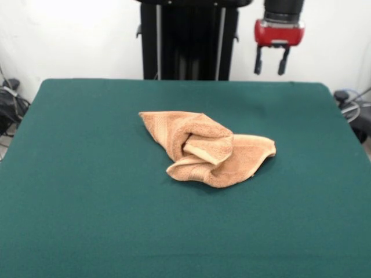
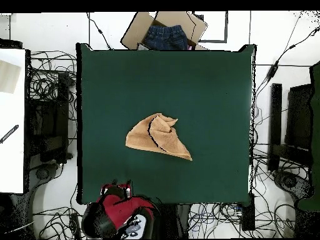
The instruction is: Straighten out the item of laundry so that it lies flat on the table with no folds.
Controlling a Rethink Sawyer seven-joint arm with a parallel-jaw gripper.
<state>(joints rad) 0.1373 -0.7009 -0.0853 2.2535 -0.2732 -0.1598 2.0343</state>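
Orange-tan terry cloth lies bunched near the middle of the table (image 1: 87,191): the towel (image 1: 206,149) is crumpled, not flat. In the front view its long axis runs across the picture, from a pointed corner at upper left to a rounded flap at right, with a rolled fold curling up at the centre and a woven band showing along the near edge. From overhead the towel (image 2: 158,136) forms a rough triangle, one flat corner pointing toward the lower right and a raised, creased hump at the top. Dark green felt surrounds it on every side, and nothing else rests on the table (image 2: 206,81).

The gripper (image 1: 271,62) hangs from the red and black arm above the far edge, well apart from the towel, its two dark fingers parted and holding nothing. Overhead, a cardboard box (image 2: 134,32) with blue jeans (image 2: 165,37) sits just beyond the opposite edge, and cables (image 2: 53,94) sprawl over the floor beside the table.
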